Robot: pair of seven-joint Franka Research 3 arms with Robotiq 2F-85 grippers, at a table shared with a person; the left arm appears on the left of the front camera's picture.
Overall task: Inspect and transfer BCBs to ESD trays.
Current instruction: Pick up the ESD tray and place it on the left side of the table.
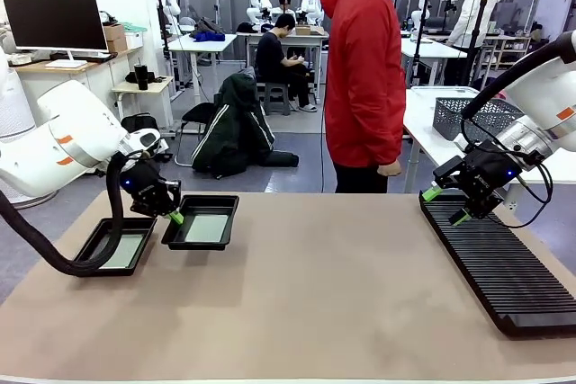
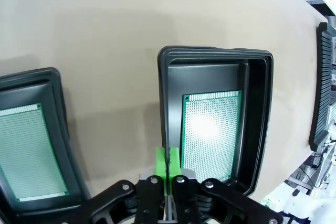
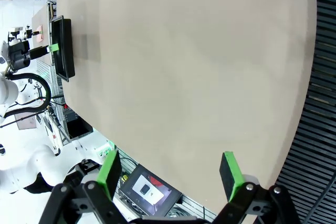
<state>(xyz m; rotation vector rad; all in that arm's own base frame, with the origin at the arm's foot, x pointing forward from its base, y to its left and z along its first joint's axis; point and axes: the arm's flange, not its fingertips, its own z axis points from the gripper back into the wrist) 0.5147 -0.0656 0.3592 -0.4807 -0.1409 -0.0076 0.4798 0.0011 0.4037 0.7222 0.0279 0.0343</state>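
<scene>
— While the left gripper (image 1: 175, 216) sits at the table's (image 1: 315, 294) left edge, what are its jaws doing?
— They are pressed together on the near rim of one ESD tray (image 1: 200, 222); in the left wrist view the green pads (image 2: 161, 167) pinch that tray's wall, so it is clamped on the tray.
— Where are the BCBs?
— One BCB (image 1: 206, 227) lies flat on that tray's floor. A second BCB (image 1: 121, 250) lies in the other ESD tray (image 1: 115, 245), just beside the first tray, nearer the left edge.
— And the right gripper (image 1: 445, 204)?
— It hangs over the far end of the ribbed black rack (image 1: 499, 263) along the right edge, jaws spread wide, nothing between them.
— Anyone at the far edge?
— A person in a red jacket (image 1: 364, 69) stands there, one hand (image 1: 390, 168) hanging down.
</scene>
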